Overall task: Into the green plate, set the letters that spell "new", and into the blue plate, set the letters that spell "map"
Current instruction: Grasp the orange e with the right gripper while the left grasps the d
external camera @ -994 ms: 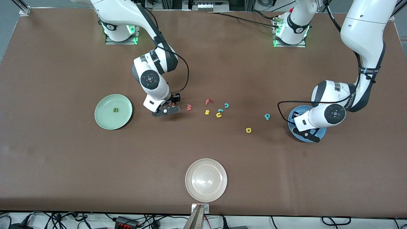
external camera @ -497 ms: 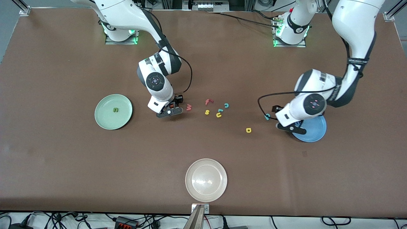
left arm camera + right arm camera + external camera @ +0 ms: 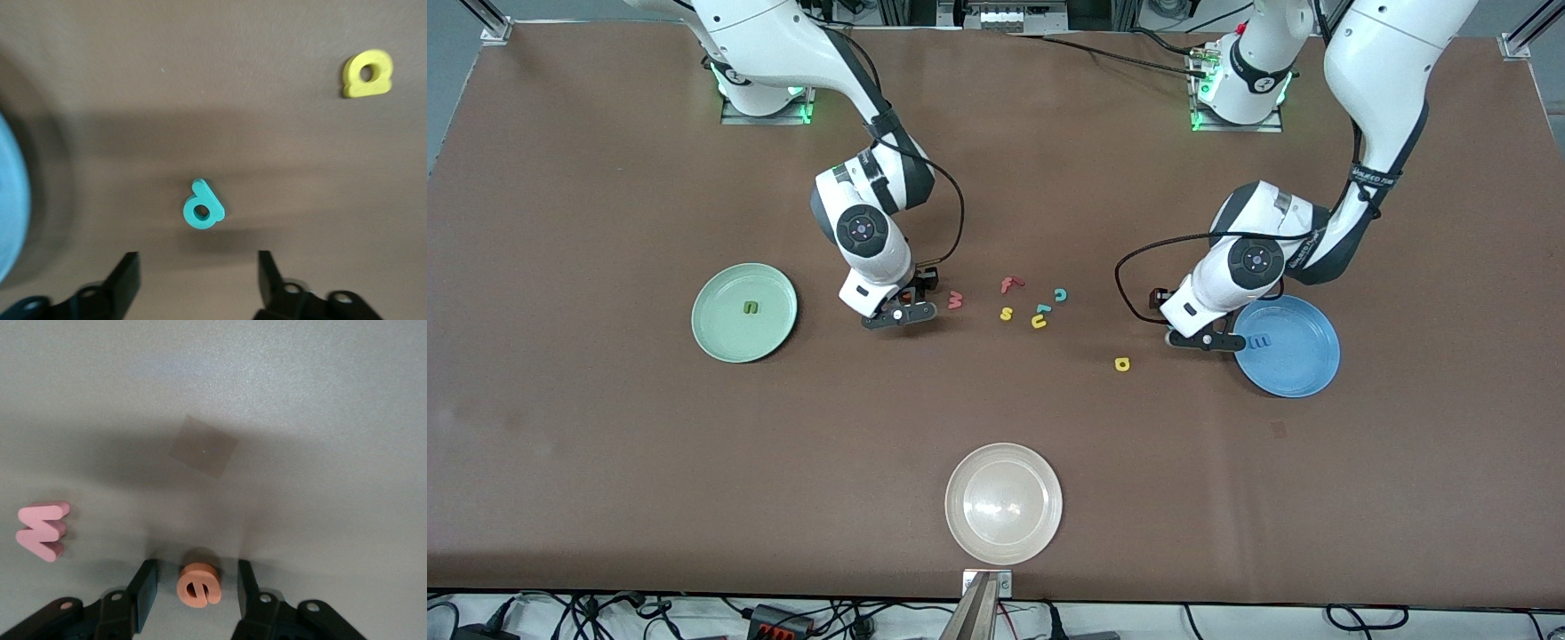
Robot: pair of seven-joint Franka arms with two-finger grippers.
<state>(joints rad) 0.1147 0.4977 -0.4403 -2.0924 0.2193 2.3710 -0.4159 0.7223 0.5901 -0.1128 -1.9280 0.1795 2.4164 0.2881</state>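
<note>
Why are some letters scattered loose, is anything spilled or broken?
Nothing looks spilled or damaged. The green "n" lies in the green plate, the blue "m" in the blue plate; the other letters simply lie loose on the table.

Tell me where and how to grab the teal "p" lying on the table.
Come straight down from above: the teal "p" lies flat on the table, so only its thin edges offer a hold. Pinching across the round bowl, the widest part, is probably safest; its short stem may slip. The left gripper hangs over it, jaws open wider than the letter.
</note>
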